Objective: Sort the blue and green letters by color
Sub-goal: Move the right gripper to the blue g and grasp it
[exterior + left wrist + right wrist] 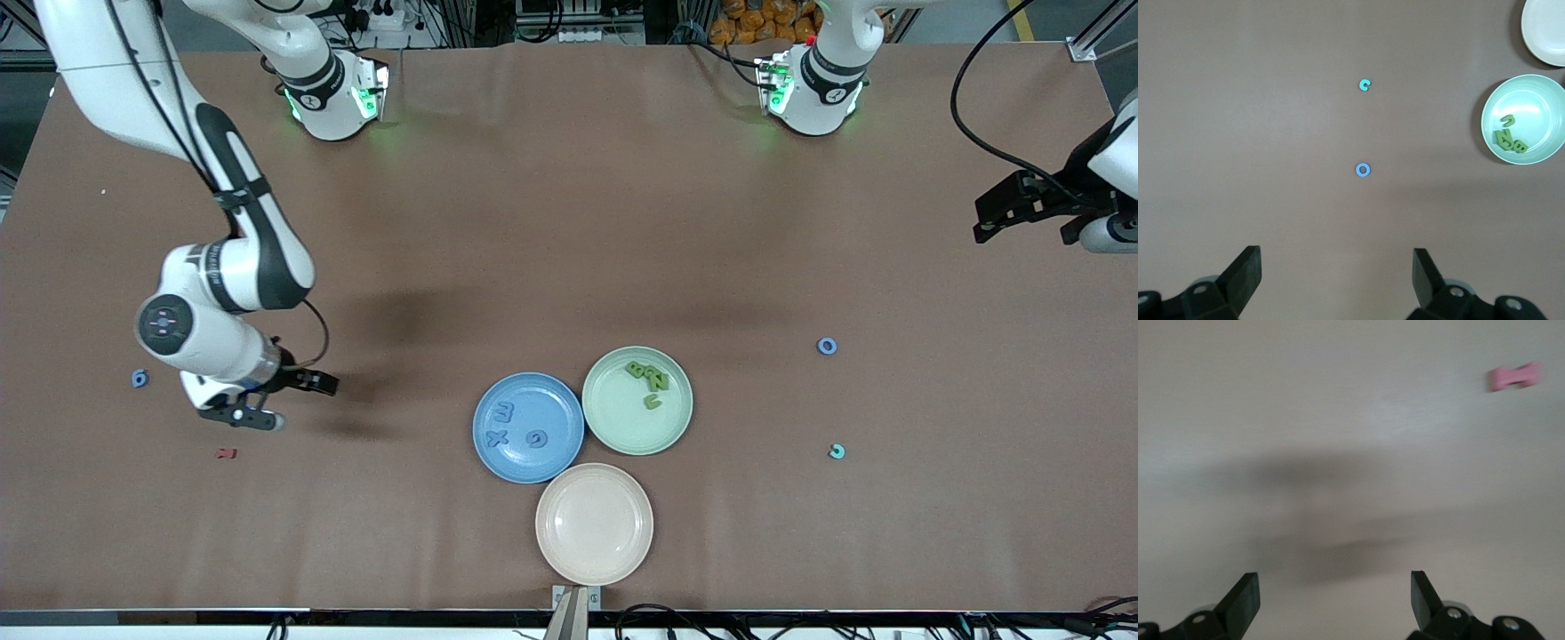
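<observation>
Front view: three round plastic plates sit together nearer the front camera, a blue plate (528, 428) holding three blue foam letters (504, 425), a pale green plate (637, 401) holding olive green foam letters (649, 380), and a bare cream plate (594, 524). A loose blue ring letter (827, 346) and a teal curved letter (837, 452) lie toward the left arm's end; a small blue letter (140, 379) and a dark red letter (227, 453) lie toward the right arm's end. The right gripper (286, 400) hangs empty over bare table.

Left wrist view: the left gripper (1338, 270) is spread wide, holding nothing.

Right wrist view: wide-apart fingers (1245, 597), nothing between them.
</observation>
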